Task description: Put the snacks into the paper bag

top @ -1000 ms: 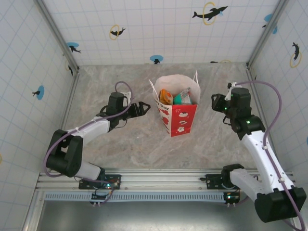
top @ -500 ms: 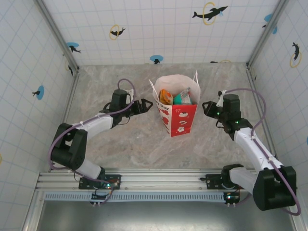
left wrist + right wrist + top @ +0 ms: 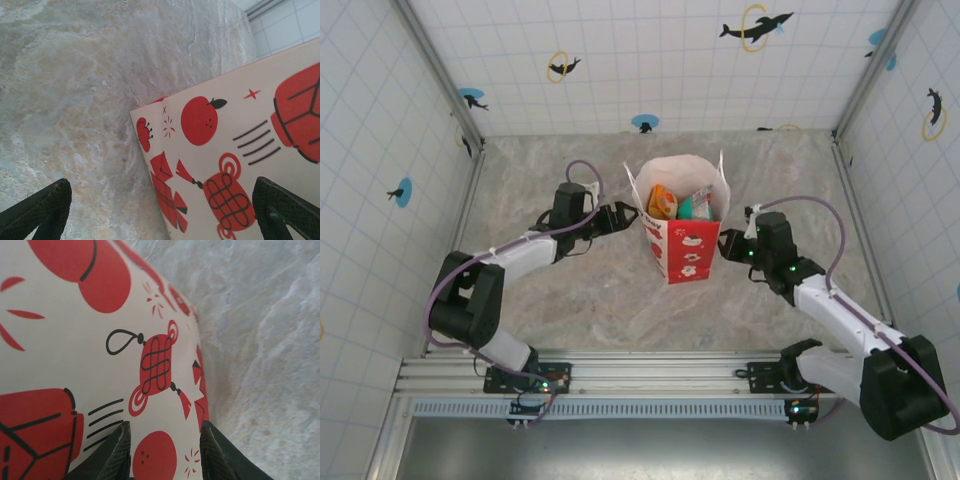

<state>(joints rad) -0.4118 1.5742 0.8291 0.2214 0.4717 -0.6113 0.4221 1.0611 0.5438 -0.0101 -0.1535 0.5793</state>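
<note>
Paper bag [image 3: 682, 250] upright on the counter [image 3: 570, 300], snacks [image 3: 680, 204] inside. Your left gripper [image 3: 626, 214], wide open and empty, faces its left wall; your right gripper [image 3: 725, 245], half-open and empty, faces its right wall.

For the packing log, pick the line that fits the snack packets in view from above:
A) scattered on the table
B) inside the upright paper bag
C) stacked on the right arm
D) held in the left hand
B: from above, the packets show inside the open top of the standing paper bag.
</note>
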